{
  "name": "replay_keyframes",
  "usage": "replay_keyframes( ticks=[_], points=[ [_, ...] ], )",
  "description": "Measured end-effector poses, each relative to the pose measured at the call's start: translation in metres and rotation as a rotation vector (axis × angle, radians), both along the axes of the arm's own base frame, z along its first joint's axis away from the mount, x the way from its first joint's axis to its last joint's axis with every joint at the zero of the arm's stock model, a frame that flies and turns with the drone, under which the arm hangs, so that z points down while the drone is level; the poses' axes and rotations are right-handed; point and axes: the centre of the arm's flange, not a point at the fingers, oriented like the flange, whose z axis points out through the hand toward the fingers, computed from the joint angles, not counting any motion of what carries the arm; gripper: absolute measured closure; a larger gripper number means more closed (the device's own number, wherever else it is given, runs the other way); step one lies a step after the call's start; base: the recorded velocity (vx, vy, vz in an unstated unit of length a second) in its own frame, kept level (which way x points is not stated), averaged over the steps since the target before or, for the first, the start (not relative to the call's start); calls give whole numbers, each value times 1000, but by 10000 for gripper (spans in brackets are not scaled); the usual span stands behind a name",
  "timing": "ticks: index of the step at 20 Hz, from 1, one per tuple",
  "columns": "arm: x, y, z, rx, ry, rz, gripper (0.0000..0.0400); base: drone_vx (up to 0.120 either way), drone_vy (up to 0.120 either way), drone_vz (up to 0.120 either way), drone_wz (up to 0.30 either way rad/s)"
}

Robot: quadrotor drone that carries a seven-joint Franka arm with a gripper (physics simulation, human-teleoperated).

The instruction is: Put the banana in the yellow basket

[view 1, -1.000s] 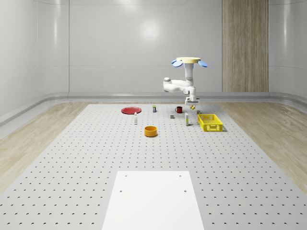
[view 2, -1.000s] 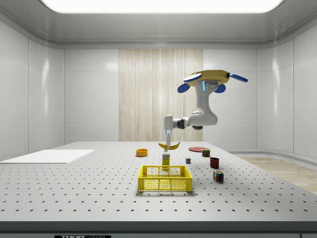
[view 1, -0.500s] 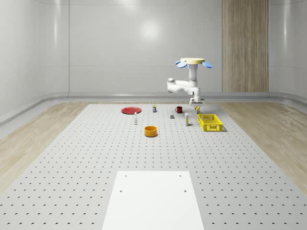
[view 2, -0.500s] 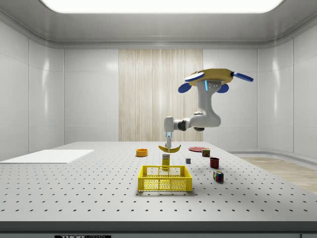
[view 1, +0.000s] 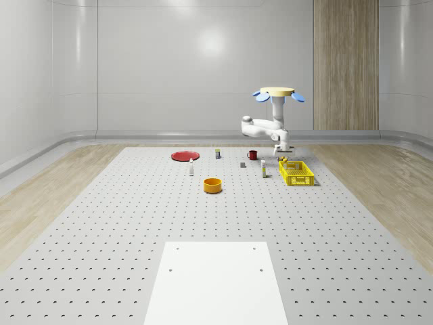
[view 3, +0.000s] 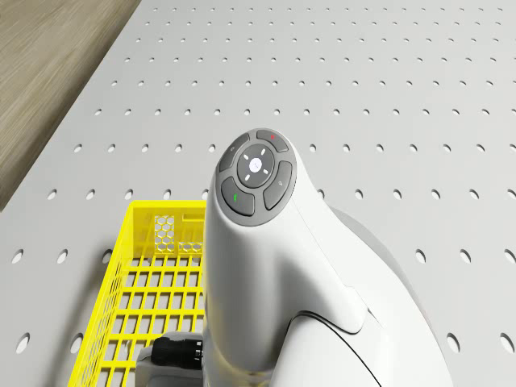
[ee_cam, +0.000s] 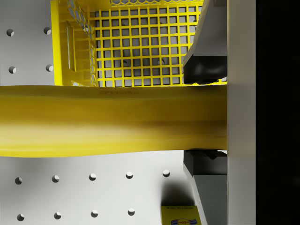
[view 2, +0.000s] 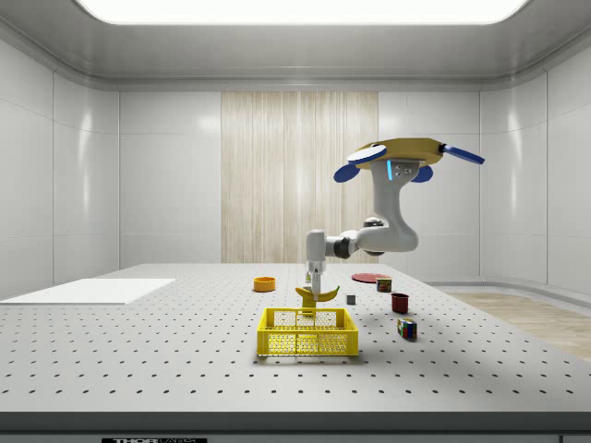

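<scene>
Descent is what has changed: against the side view of a second ago, the white arm has dropped the curved yellow banana (view 2: pixel 317 294) from well above the yellow mesh plastic basket (view 2: pixel 307 333) to just over its rim, and the drone (view 2: pixel 406 152) with blue rotors, hovering, now sits further toward that view's right. The two-finger gripper (view 2: pixel 315 281) points down, its fingers (ee_cam: pixel 206 65) clamped on the banana's middle, which the wrist view shows lying across the basket's edge. So the carry looks nearly finished; what remains is probably centring and release. The basket's grid floor looks bare, and the round orange bowl (view 1: pixel 213 185) on the perforated table (view 1: pixel 135 223) appears to hold nothing.
</scene>
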Motion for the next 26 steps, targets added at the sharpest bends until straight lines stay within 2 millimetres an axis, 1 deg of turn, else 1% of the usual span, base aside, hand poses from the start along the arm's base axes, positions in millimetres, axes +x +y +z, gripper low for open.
replay_keyframes(
  ticks=[5,12,16,20,26],
  points=[
    [0,0,0,0,0,0,211,0,120,0,0],
    [0,0,0,0,0,0,211,0,120,-114,0],
    [0,0,0,0,0,0,211,0,110,0,0],
    [0,0,8,0,0,3,211,0,0,0,0],
    [0,0,32,0,0,2,211,0,0,0,0]
  ],
)
